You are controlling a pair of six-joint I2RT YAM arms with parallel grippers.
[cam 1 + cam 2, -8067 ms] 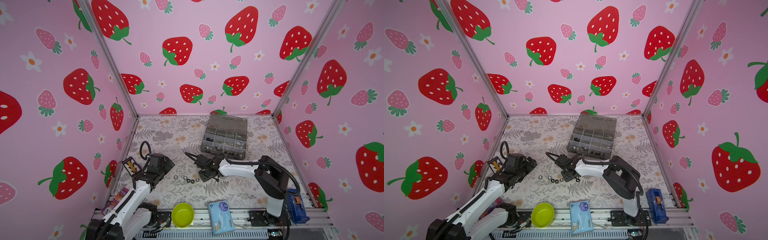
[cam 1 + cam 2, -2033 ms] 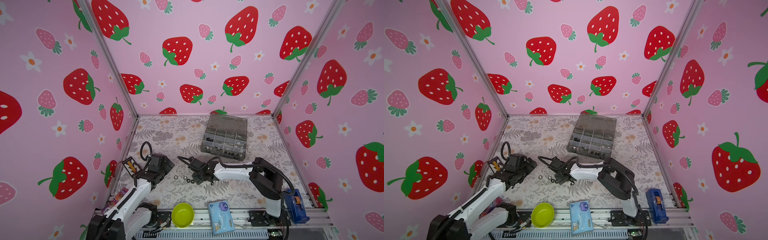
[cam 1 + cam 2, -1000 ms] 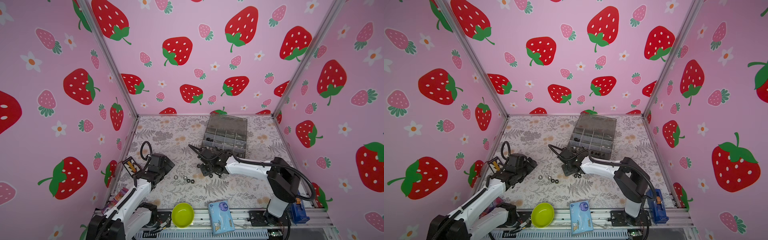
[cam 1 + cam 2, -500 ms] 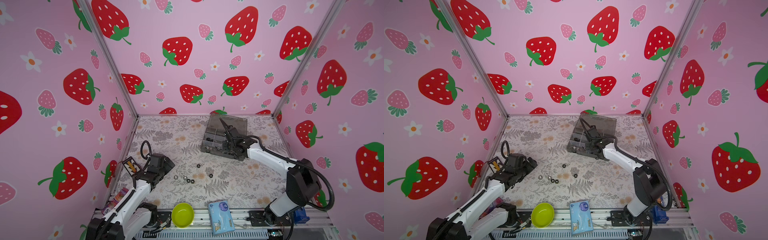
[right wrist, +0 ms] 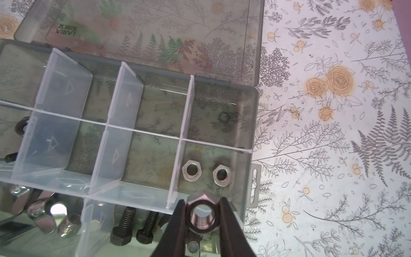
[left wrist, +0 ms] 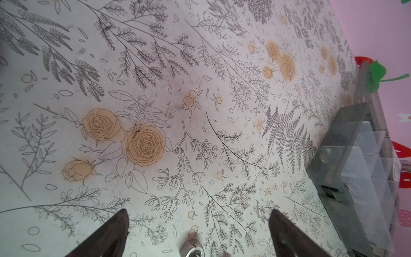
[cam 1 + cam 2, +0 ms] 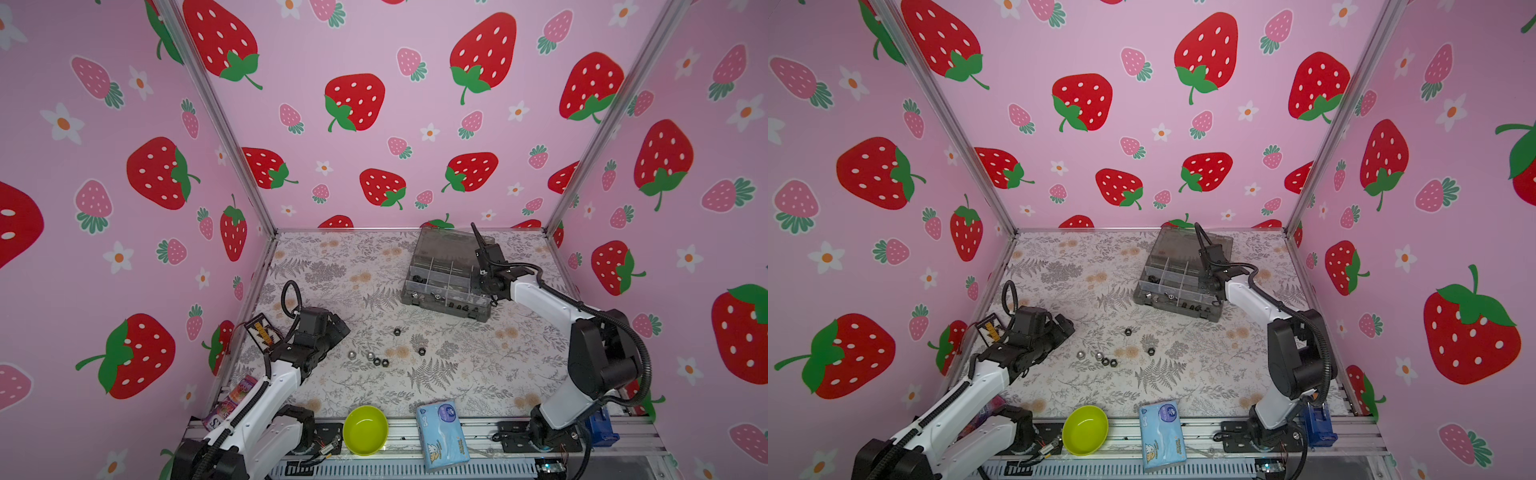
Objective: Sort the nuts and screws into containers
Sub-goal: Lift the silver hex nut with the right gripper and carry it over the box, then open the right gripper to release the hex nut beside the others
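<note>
The smoky-grey organizer box stands at the back right with its lid open. My right gripper hovers over its right-hand end, shut on a silver hex nut. Below it, one compartment holds two silver hex nuts; the neighbouring one holds black screws. Wing nuts lie further along. Several loose nuts lie on the mat. My left gripper rests low at the left, open, with a silver nut on the mat between its fingers.
A lime-green bowl and a blue tissue pack sit at the front edge. A blue tape dispenser stands by the right arm's base. Small packets lie along the left wall.
My right gripper has carried the hex nut from the middle of the mat up over the box, ending at its right end. The left arm has not moved.
</note>
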